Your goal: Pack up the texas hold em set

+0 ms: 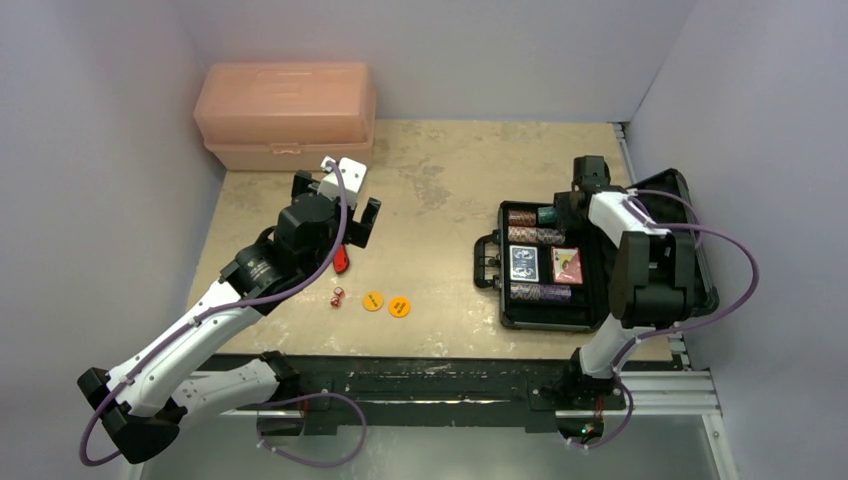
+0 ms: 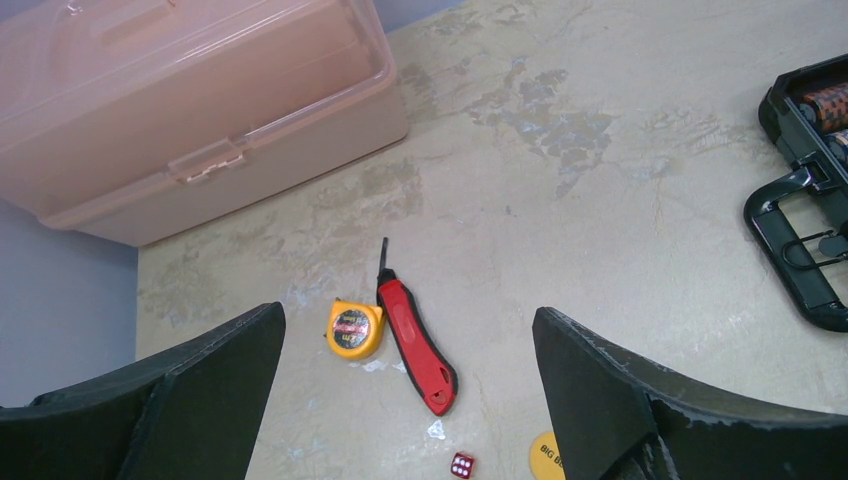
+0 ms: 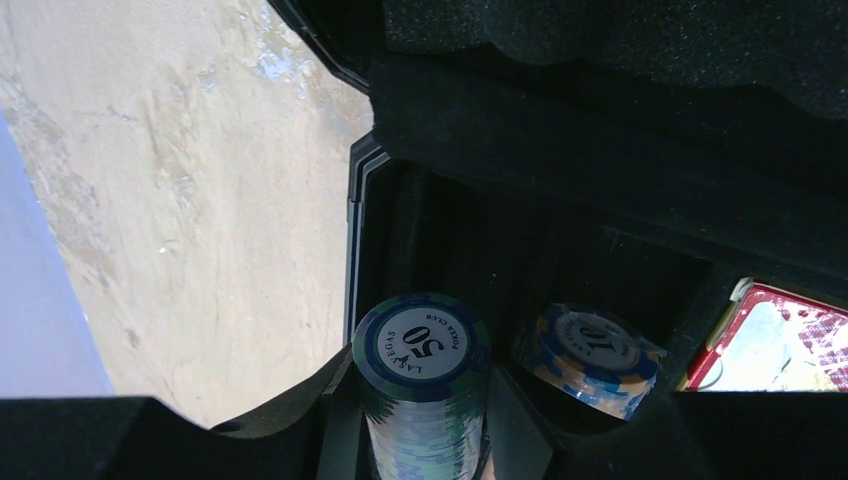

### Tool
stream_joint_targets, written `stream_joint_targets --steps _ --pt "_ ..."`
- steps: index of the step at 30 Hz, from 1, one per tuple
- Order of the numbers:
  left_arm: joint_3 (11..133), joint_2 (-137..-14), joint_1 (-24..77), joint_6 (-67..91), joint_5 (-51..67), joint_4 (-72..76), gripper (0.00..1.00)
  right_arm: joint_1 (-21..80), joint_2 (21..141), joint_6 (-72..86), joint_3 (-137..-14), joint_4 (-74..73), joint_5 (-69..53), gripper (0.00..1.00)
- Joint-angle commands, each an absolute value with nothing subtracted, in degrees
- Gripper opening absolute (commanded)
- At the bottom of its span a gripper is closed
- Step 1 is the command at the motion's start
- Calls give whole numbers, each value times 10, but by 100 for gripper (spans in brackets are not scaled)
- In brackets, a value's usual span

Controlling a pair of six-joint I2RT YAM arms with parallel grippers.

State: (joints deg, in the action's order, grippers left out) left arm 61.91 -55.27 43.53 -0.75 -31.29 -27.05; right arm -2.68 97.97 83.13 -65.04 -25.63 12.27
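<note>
The black case [image 1: 503,292] lies open at the right, with rows of striped chips, a blue deck [image 1: 524,263] and a red deck [image 1: 567,264] inside. At its far end my right gripper [image 3: 425,432] is shut on a stack of green-and-blue "50" chips [image 3: 422,380]; a "10" stack [image 3: 597,360] sits beside it in the foam. Two orange discs [image 1: 373,300] and red dice [image 1: 338,296] lie on the table to the left. My left gripper [image 2: 410,400] hangs open above them, holding nothing, with one die [image 2: 461,465] and a disc edge [image 2: 545,458] below it.
A red utility knife [image 2: 417,345] and a yellow tape measure [image 2: 354,329] lie under the left gripper. The peach toolbox [image 1: 285,115] stands closed at the back left. The case's lid [image 1: 695,245] stands open along the right wall, its handle [image 2: 790,240] facing the left arm.
</note>
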Motion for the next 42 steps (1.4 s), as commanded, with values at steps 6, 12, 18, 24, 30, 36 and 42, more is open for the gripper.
stream_joint_targets --steps 6,12,18,24,30,36,42 --pt "618 -545 436 -16 -303 -250 94 -27 988 842 -667 -214 100 0" --pt "620 -546 437 -14 -296 -254 94 -27 990 836 -651 -185 73 0" --pt "622 -548 436 -12 -290 -257 93 -27 976 835 -639 -179 74 2" --pt "623 -548 437 -13 -288 -260 93 -27 977 832 -628 -161 41 23" --pt "624 -547 436 -14 -287 -261 93 -27 983 826 -629 -152 13 34" --pt "624 -546 436 -14 -287 -263 93 -27 980 822 -633 -159 1 54" --pt "625 -544 436 -14 -286 -263 93 -27 973 820 -633 -163 -13 69"
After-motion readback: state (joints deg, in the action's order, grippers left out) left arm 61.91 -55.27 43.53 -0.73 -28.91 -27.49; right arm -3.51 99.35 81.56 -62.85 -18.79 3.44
